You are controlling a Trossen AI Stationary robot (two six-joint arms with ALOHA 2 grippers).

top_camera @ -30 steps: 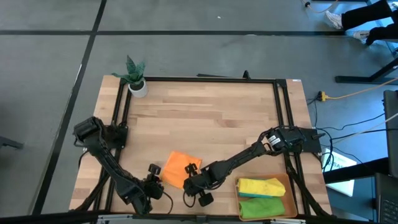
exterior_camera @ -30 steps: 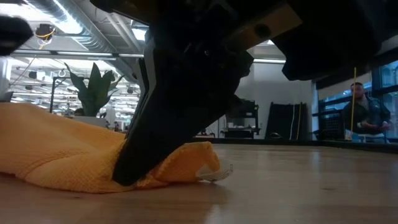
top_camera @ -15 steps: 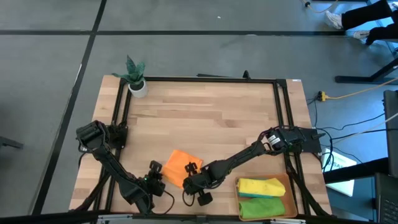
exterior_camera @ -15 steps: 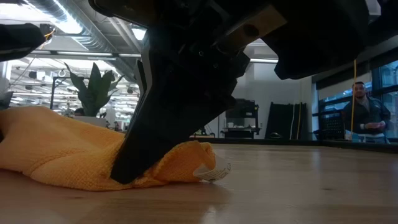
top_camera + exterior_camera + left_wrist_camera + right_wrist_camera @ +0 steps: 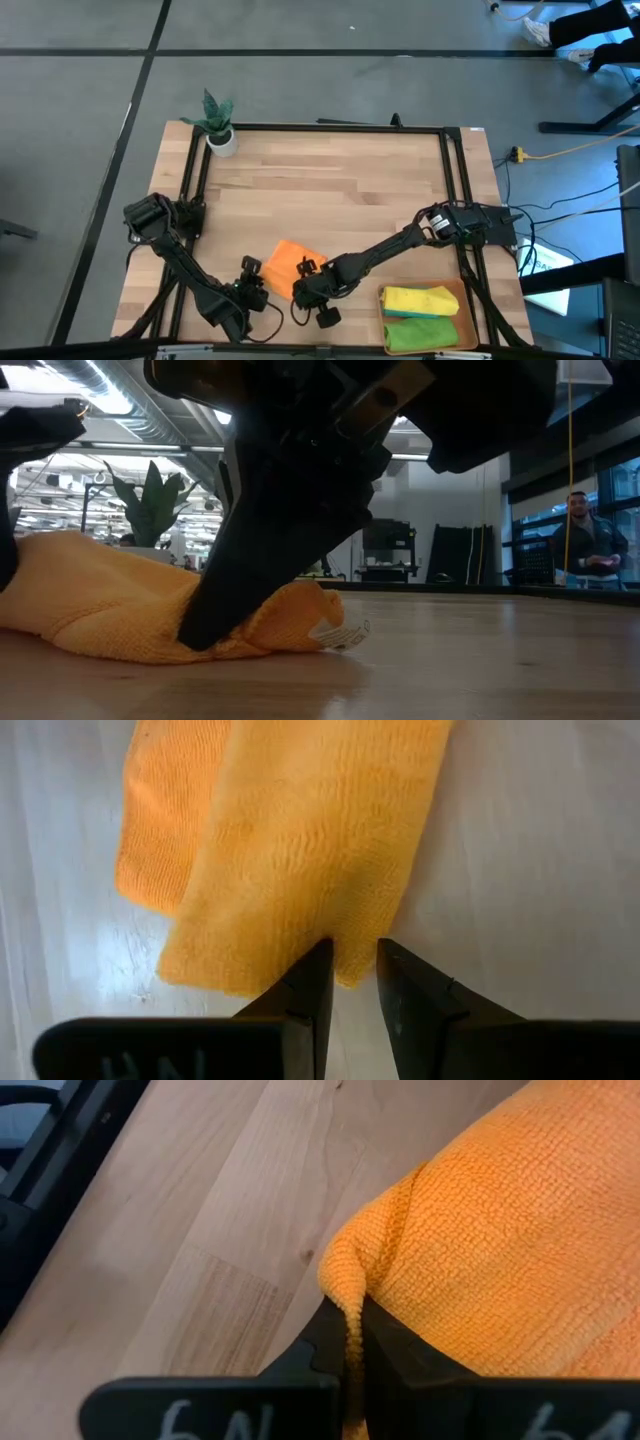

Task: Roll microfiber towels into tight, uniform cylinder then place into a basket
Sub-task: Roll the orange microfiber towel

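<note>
The orange towel [image 5: 288, 262] lies crumpled and partly folded on the wooden table near its front edge; it also shows in the low view [image 5: 110, 600]. My left gripper [image 5: 262, 284] sits at the towel's near-left side, part open at its edge. My right gripper [image 5: 300, 288] is at the towel's near-right side, shut on a pinch of cloth. The basket [image 5: 462, 300] stands at the near right corner, with a yellow rolled towel [image 5: 418, 298] and a green one [image 5: 420, 330] lying in it side by side. My left gripper holds its two fingers part open at the towel's near edge [image 5: 350, 960], slanting down from the table's near-left side. The rest of the towel lies flat on the table ahead of the fingers. My right gripper pinches a raised fold at the towel's corner [image 5: 345, 1285] between its shut fingers [image 5: 385, 1350], slanting down from the near right. The cloth puckers up just above the fingertips, and the rest rests on the table.
A small potted plant [image 5: 220, 135] stands at the table's far left corner. A black frame [image 5: 330, 128] runs around the table's edge. The wide far half of the tabletop [image 5: 340, 180] is bare wood. A person [image 5: 590, 555] stands in the room behind.
My left gripper has sunk a little and tipped further down at the towel's near-left edge. The towel's end with the white label has slid slightly toward the table's left. Both gaps between the fingers look unchanged.
</note>
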